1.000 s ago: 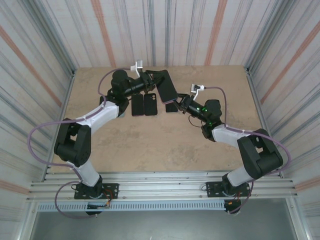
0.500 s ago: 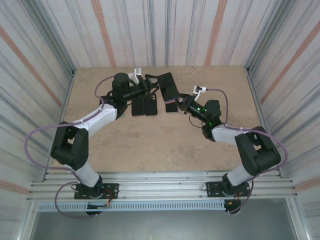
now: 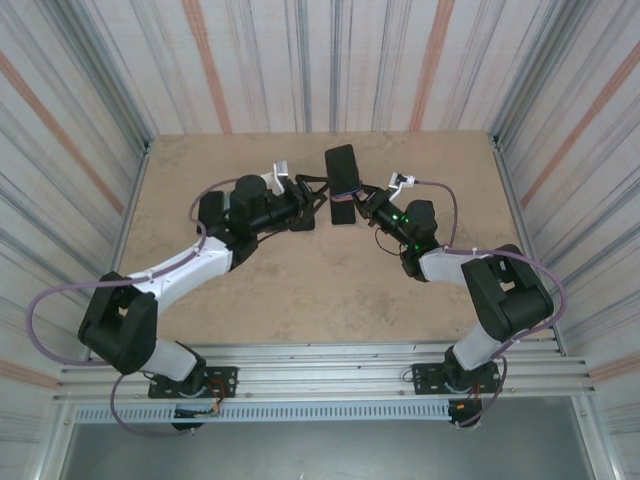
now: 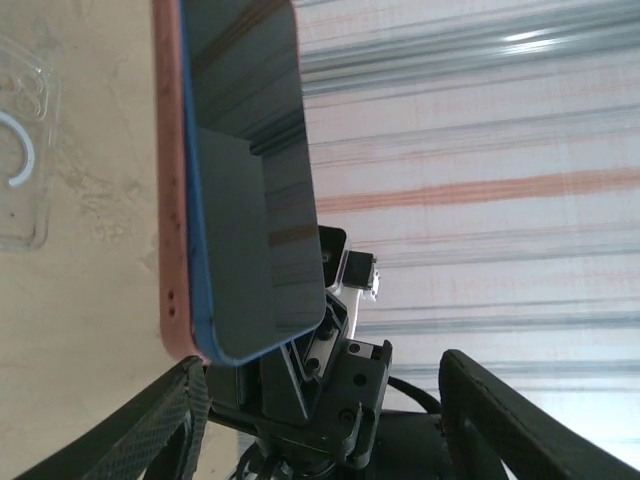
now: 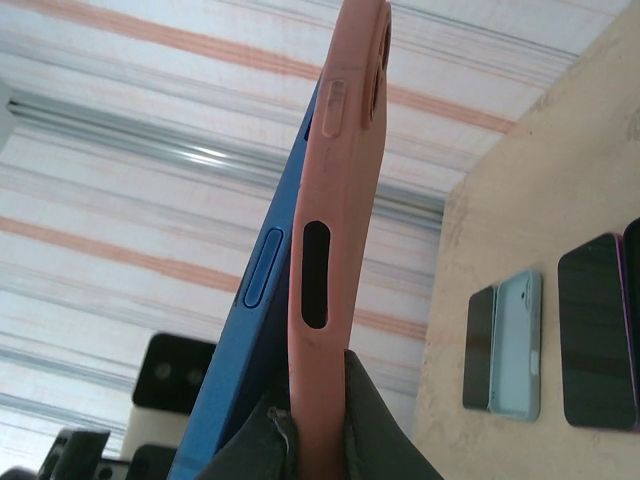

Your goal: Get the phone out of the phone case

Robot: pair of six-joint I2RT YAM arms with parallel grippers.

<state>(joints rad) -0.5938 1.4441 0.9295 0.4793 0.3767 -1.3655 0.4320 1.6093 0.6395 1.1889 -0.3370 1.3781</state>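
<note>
The phone point(image 3: 342, 170), blue-edged with a dark screen point(image 4: 255, 200), stands raised above the back of the table in a salmon-pink phone case point(image 5: 340, 200). In the right wrist view the blue phone point(image 5: 262, 270) has sprung away from the case along one long side. My right gripper point(image 3: 357, 198) point(image 5: 318, 405) is shut on the case's lower end. My left gripper point(image 3: 316, 193) point(image 4: 325, 365) is open just left of it. Its fingers point(image 4: 165, 425) stand wide apart below the phone and touch nothing.
Spare phones lie flat on the table: a dark one point(image 5: 480, 348), a pale blue cased one point(image 5: 520, 345) and a larger dark one point(image 5: 597, 330). A clear empty case point(image 4: 22, 150) lies on the table. Striped walls enclose the table point(image 3: 300, 290).
My left gripper has opened, come off the phone's upper end and swung down beside the right gripper. The phone now stands more upright.
</note>
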